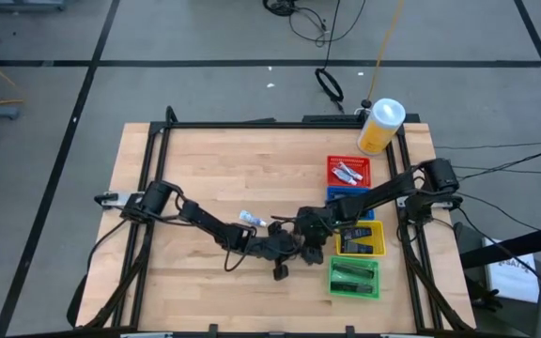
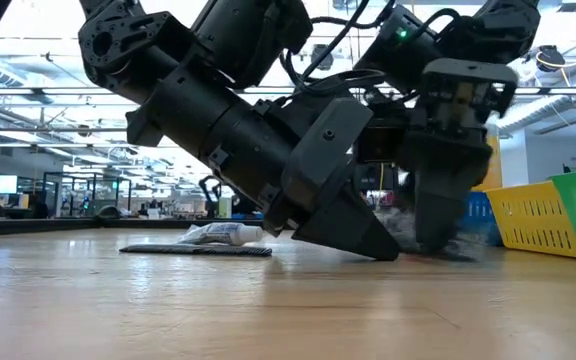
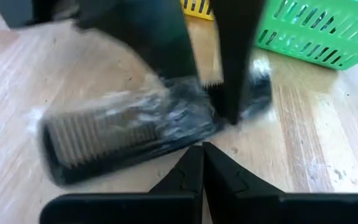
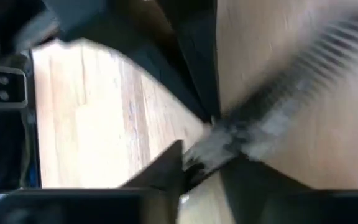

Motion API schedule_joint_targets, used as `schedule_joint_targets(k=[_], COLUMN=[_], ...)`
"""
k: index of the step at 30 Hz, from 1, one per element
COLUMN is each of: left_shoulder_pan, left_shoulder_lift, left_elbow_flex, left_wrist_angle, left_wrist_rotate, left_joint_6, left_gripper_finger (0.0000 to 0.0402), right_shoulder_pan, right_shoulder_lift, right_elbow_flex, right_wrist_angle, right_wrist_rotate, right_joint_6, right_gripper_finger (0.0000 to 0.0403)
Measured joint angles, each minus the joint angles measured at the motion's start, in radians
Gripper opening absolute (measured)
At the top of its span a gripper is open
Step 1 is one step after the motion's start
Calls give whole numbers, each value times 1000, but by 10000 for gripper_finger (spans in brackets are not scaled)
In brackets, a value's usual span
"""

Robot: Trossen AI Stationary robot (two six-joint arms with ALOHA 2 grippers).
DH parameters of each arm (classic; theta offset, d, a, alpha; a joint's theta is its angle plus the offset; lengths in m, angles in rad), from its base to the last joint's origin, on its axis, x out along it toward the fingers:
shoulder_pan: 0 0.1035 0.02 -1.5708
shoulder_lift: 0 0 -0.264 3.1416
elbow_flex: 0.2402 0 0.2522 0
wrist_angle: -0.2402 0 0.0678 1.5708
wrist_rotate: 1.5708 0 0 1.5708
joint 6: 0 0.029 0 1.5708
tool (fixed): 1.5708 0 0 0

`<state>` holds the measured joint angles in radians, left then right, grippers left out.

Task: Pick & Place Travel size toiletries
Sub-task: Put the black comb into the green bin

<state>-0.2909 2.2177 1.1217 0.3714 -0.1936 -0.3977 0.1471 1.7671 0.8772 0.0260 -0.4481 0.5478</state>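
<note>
A pale wooden surface (image 1: 205, 160) in a dark metal frame is standing on a grey floor, and behind it, in the low view, a wide hall with ceiling lights is showing. Along the surface's right side four small baskets are sitting in a row: a red basket (image 1: 348, 170) holding silvery items, a blue basket (image 1: 338, 195) partly under the right arm, a yellow basket (image 1: 360, 238) holding dark items, and a green basket (image 1: 355, 278) holding dark items. A yellow canister with a white lid (image 1: 381, 125) is standing at the far right corner.

Both arms are reaching toward the middle of the near half, meeting just beside the yellow basket. The left pincer (image 3: 202, 163) is lying low over the wood with its fingers clenched together, tips touching and holding nothing. Just ahead of it a black comb in clear wrapping (image 3: 135, 127) is lying flat on the wood, near the green basket. The right pincer (image 2: 438, 235) is pointing down at that comb, its fingers (image 3: 229, 62) standing over one end, and in the right wrist view it is closing on the comb's end. A white tube (image 1: 250, 219) is lying on the bare wood beside the left arm, apart from both pincers.
</note>
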Motion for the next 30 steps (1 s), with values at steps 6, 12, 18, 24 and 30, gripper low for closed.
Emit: schedule_joint_targets(k=[6,12,18,24,30], left_shoulder_pan=[-14,-21,-24,-32,-57], left_shoulder_lift=[1,-9,-62,-148,-290], left_elbow_flex=[-1,-3,-2,-6,-7], left_wrist_angle=[7,13,-67,-191,-339], left_wrist_rotate=[-1,31,47,14,-97], left_joint_6=[37,63,74,113,135], left_gripper_finger=[24,26,26,26,26], right_shoulder_pan=[-1,13,193,427,512], right_shoulder_lift=[-105,-347,-555,-537,-432], right_elbow_flex=[-1,2,3,0,0], right_wrist_angle=[-125,-294,-485,-520,-528], right_wrist_rotate=[144,214,186,286,298], right_joint_6=[-26,19,135,246,313], right_gripper_finger=[14,7,6,8,9])
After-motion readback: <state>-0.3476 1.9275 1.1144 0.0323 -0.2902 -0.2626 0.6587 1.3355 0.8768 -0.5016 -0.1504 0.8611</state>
